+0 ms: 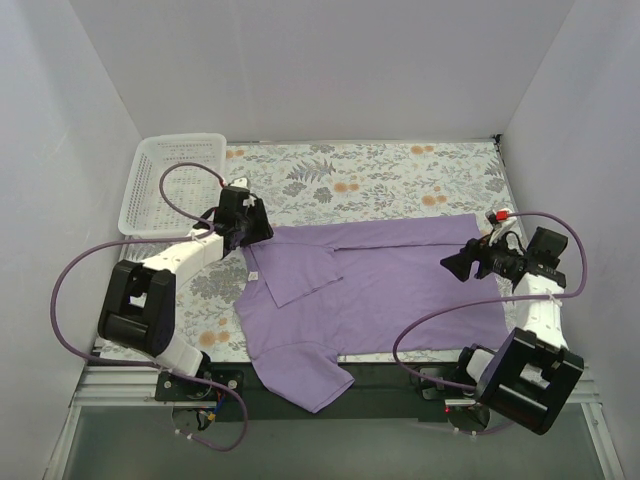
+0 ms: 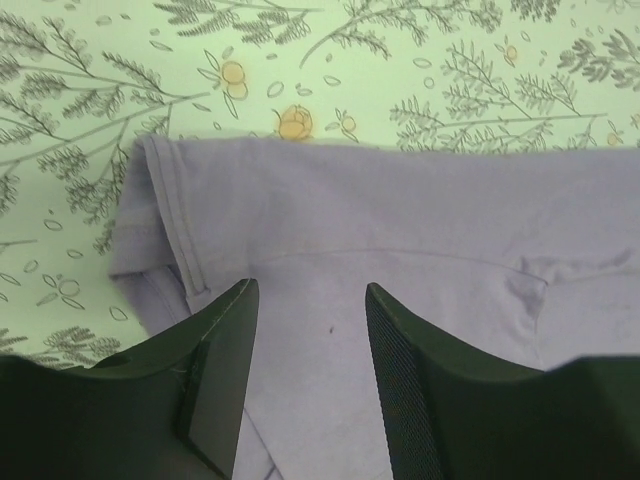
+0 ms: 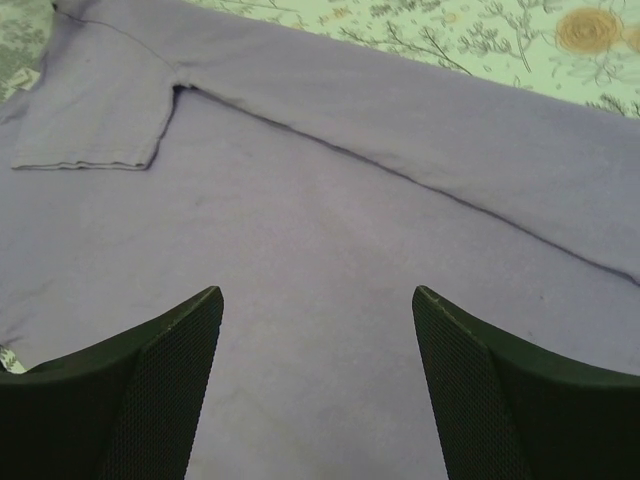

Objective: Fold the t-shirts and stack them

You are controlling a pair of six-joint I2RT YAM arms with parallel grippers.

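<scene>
- Flowered table (image 1: 400, 165) under everything.
- Purple t-shirt (image 1: 400, 290) flat across the middle, long axis left to right, collar end left, far edge folded inward, near sleeve spilling over the near edge.
- White basket (image 1: 170, 185) at the far left corner, apart from the shirt.
- Left gripper (image 1: 252, 228) over the folded shoulder corner, jaws parted, nothing between.
- Right gripper (image 1: 452, 264) above the hem end, spread wide, empty; likely the nearer arm there.

basket (image 1: 180, 139): white plastic mesh, far-left corner | tablecloth (image 1: 400, 180): floral print, lying flat | walls (image 1: 320, 70): plain white
</scene>
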